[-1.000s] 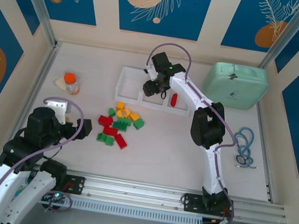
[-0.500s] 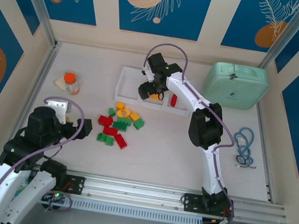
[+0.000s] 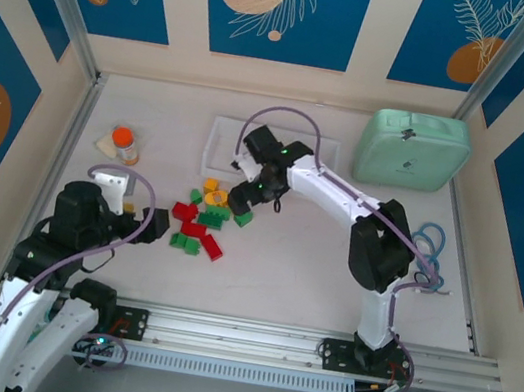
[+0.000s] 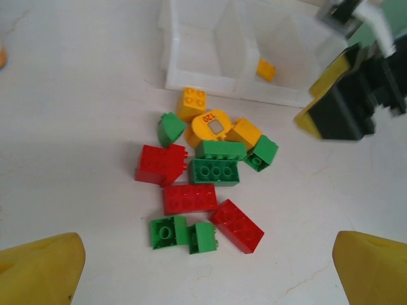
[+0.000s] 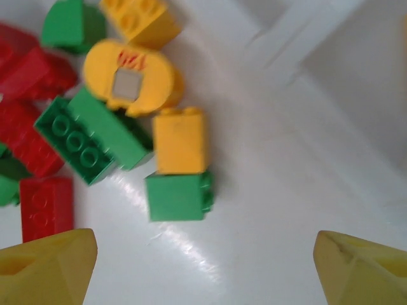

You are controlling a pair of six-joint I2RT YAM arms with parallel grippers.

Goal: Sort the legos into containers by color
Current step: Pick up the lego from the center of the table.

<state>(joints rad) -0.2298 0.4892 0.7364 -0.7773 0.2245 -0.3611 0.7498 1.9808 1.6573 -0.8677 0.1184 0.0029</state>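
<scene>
- Legos (image 3: 205, 219), chunky plastic bricks in red, green and yellow-orange, lie in a loose heap left of the table's middle. They sit just on the near side of the white translucent three-compartment plastic tray (image 4: 213, 86).
- One small yellow brick (image 4: 266, 70) already sits in a tray compartment.
- At the heap's far-right edge, a plain yellow oblong block (image 5: 180, 140) lies touching a green cube-like block (image 5: 178, 196) end to end.
- My right gripper (image 5: 203, 267) hovers over that edge with its fingers spread wide and nothing between them. The yellow block's long axis runs across the line between the fingers, so I judge they would close on its long sides.
- My left gripper (image 4: 203, 270) is also wide open and empty. It sits well apart at the near left, so the right arm is nearer.
</scene>
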